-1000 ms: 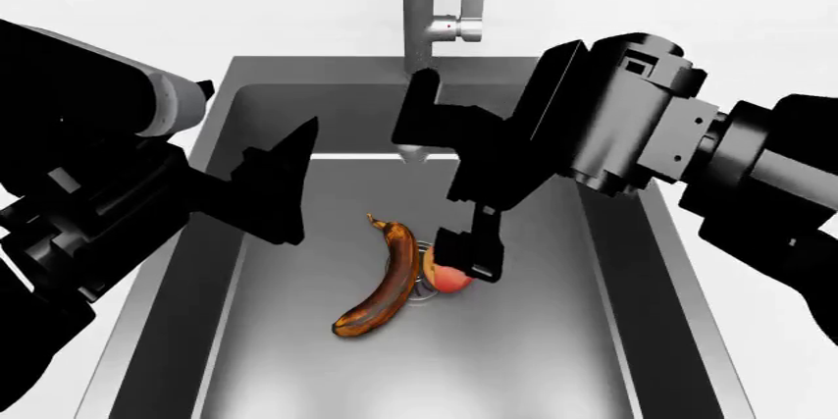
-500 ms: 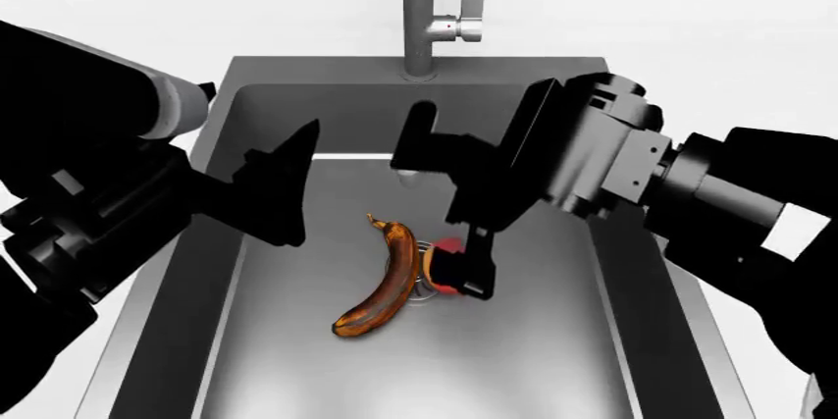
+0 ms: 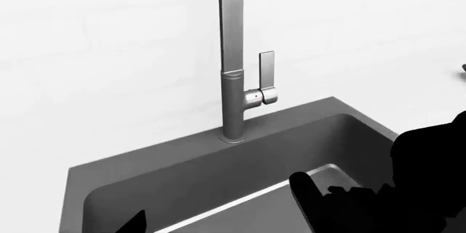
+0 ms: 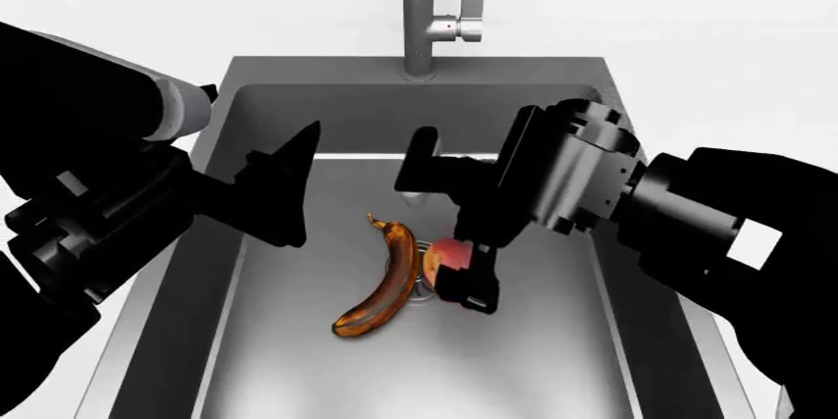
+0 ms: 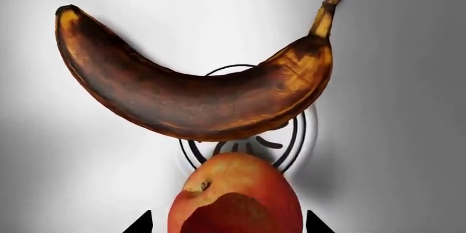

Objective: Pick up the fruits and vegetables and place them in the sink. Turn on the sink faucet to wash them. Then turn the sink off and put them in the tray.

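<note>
The banana (image 4: 381, 282) and apple (image 4: 453, 256) lie just beside each other over the drain (image 5: 291, 135) in the sink (image 4: 262, 95), apparently for washing under the faucet (image 4: 419, 17). The right gripper (image 4: 452, 233) reaches down with its fingers spread on either side of the apple, seemingly to take it, though I cannot tell if they touch. The left gripper (image 4: 282, 188) hovers over the sink's left side, open and empty, out of the way.

banana (image 5: 196, 99): 1 | apple (image 5: 234, 195): 1 | faucet (image 3: 233, 64): 1 | sink (image 4: 615, 291): 1, edges partly hidden
</note>
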Available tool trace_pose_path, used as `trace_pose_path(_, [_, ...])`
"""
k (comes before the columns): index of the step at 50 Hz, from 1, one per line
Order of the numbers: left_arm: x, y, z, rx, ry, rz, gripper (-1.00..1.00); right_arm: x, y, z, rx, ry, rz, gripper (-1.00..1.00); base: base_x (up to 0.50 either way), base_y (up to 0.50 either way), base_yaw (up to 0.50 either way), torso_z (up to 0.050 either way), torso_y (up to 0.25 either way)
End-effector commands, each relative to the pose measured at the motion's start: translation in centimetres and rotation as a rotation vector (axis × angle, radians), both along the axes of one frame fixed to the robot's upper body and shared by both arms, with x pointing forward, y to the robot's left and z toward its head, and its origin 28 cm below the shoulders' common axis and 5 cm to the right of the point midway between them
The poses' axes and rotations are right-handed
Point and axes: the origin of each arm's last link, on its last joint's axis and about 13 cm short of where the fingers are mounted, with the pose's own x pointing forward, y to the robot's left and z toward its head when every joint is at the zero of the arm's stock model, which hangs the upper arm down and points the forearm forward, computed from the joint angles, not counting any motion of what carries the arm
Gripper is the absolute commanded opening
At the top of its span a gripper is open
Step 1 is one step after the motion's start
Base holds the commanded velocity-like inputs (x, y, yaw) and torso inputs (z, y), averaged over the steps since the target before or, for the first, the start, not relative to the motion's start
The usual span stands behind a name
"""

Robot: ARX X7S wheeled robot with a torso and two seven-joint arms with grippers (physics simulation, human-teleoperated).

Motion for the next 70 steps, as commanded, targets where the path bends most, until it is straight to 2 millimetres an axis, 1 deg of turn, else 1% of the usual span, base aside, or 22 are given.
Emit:
trace_pose_path(1, [0.0,0.0,0.0,0.000,0.001,0.000,1.00,0.4,0.0,-0.9,-0.014,0.008,-0.016,1.00,0.00,0.00,0.00,0.000,0.000])
trace_pose_path(9, [0.0,0.1,0.0,-0.001,0.000,0.002,1.00,0.6,0.0,-1.2,-0.021,0.013,-0.026,1.00,0.00,0.00,0.00,0.000,0.000])
trace_pose_path(10, [0.0,0.1,0.0,-0.001,0.000,0.002,1.00,0.6,0.0,-1.1,-0.019,0.015,-0.026,-1.00,0.00,0.00,0.00,0.000,0.000])
trace_pose_path(16, [-0.1,0.1,-0.1,0.004,0.004,-0.001,1.00,0.1,-0.4,-0.5,-0.023,-0.002,-0.039,-1.00,0.00,0.00,0.00,0.000,0.000])
trace_pose_path(21, [-0.1,-0.1,-0.3,0.021,0.015,-0.012,1.00,-0.8,-1.1,0.8,-0.036,-0.052,-0.065,-1.00,0.00,0.00,0.00,0.000,0.000])
trace_pose_path(25, [-0.1,-0.2,-0.3,0.033,0.025,-0.018,1.00,-1.5,-1.9,2.3,-0.048,-0.112,-0.096,-1.00,0.00,0.00,0.00,0.000,0.000])
trace_pose_path(31, [0.1,-1.3,-1.1,0.192,0.101,-0.016,1.00,-2.6,-2.7,4.4,-0.037,-0.206,-0.142,-1.00,0.00,0.00,0.00,0.000,0.000])
trace_pose_path(35, [0.2,-1.7,-0.6,0.218,0.125,-0.026,1.00,-3.3,-3.0,5.7,-0.026,-0.267,-0.161,-1.00,0.00,0.00,0.00,0.000,0.000])
trace_pose_path(38, [0.6,-2.0,-0.4,0.274,0.143,-0.007,1.00,-4.0,-3.3,6.7,-0.025,-0.304,-0.173,-1.00,0.00,0.00,0.00,0.000,0.000])
trace_pose_path(44, [1.4,-3.0,0.2,0.340,0.179,-0.089,1.00,-5.0,-3.9,8.3,-0.033,-0.375,-0.213,-1.00,0.00,0.00,0.00,0.000,0.000])
trace_pose_path(48, [2.1,-3.5,0.4,0.385,0.196,-0.117,1.00,-5.2,-4.1,8.5,-0.024,-0.406,-0.232,-1.00,0.00,0.00,0.00,0.000,0.000])
trace_pose_path(57, [2.2,-3.6,0.4,0.392,0.198,-0.122,1.00,-5.2,-4.1,8.6,-0.022,-0.411,-0.234,-1.00,0.00,0.00,0.00,0.000,0.000])
trace_pose_path(59, [3.2,-3.7,0.4,0.433,0.244,-0.187,1.00,-5.3,-4.1,8.6,-0.024,-0.414,-0.240,-1.00,0.00,0.00,0.00,0.000,0.000])
trace_pose_path(63, [5.1,-4.1,0.2,0.482,0.290,-0.250,1.00,-5.2,-4.3,8.8,-0.026,-0.423,-0.259,-1.00,0.00,0.00,0.00,0.000,0.000])
trace_pose_path(67, [6.5,-4.4,-0.6,0.457,0.347,-0.297,1.00,-5.1,-4.3,9.1,-0.030,-0.441,-0.271,-1.00,0.00,0.00,0.00,0.000,0.000])
trace_pose_path(70, [7.1,-4.5,-1.3,0.431,0.377,-0.309,1.00,-5.1,-4.2,9.4,-0.036,-0.453,-0.272,-1.00,0.00,0.00,0.00,0.000,0.000])
